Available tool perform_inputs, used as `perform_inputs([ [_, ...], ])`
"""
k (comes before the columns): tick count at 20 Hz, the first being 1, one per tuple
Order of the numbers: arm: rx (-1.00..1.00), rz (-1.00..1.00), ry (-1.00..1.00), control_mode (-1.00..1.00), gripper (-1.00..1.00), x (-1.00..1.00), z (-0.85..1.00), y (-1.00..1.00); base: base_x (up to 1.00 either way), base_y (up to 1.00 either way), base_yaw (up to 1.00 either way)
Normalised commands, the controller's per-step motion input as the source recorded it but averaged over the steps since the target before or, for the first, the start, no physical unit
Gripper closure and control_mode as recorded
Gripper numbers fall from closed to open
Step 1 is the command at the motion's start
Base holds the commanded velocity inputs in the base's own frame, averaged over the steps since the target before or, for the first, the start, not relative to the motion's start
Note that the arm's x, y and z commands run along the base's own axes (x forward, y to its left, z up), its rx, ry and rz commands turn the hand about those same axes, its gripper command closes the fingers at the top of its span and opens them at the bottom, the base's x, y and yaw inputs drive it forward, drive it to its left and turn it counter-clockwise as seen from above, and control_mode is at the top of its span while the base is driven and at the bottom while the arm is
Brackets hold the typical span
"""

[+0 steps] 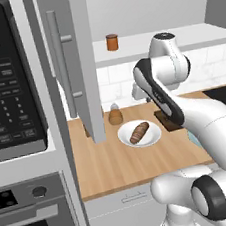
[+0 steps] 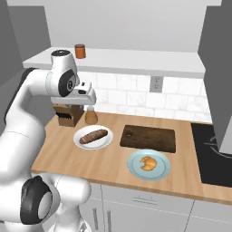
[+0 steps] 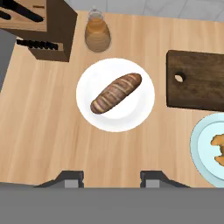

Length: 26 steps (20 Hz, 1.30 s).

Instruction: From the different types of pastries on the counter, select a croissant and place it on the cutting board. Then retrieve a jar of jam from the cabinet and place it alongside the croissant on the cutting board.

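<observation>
- My gripper (image 3: 111, 177) is hanging well above the counter (image 2: 108, 158) looking straight down, fingers spread apart and nothing between them.
- Right below it sits the white plate (image 3: 89, 109) with the brown roll (image 3: 116, 92) lying diagonally on it.
- The croissant (image 2: 148, 163) is on the teal plate (image 2: 136, 171), just in front of the cutting board (image 2: 148, 138). In the hand view I only catch its edge at the right side (image 3: 218, 148).
- The cutting board has nothing on it, and it sits right of the white plate, near but not touching.
- The jar of jam (image 2: 80, 50) is up on the white shelf of the cabinet (image 1: 141, 43), with the door (image 1: 76, 64) swung open.
- A tan shaker (image 3: 97, 33) and a knife block (image 3: 43, 26) stand behind the white plate near the wall.
</observation>
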Motion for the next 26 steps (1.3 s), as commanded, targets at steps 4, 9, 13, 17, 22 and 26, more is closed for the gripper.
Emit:
perform_inputs([
  [4,0.0,0.0,0.01,-1.0,-1.0,-0.08,0.0,-0.02,0.0,0.0,0.0],
  [9,0.01,0.0,0.0,-1.0,-1.0,-0.54,-0.18,-0.77,0.0,0.0,0.0],
  [13,0.06,0.11,0.02,-1.0,-1.0,-0.34,-0.6,-1.0,0.0,0.0,0.0],
  [17,0.13,0.26,0.16,-1.0,-1.0,-0.08,-0.95,-1.0,0.0,0.0,0.0],
  [22,0.11,0.21,0.15,-1.0,-1.0,0.03,-1.0,-1.0,0.0,0.0,0.0],
  [26,0.01,0.01,0.28,-1.0,-1.0,0.29,-0.39,-0.32,0.0,0.0,0.0],
])
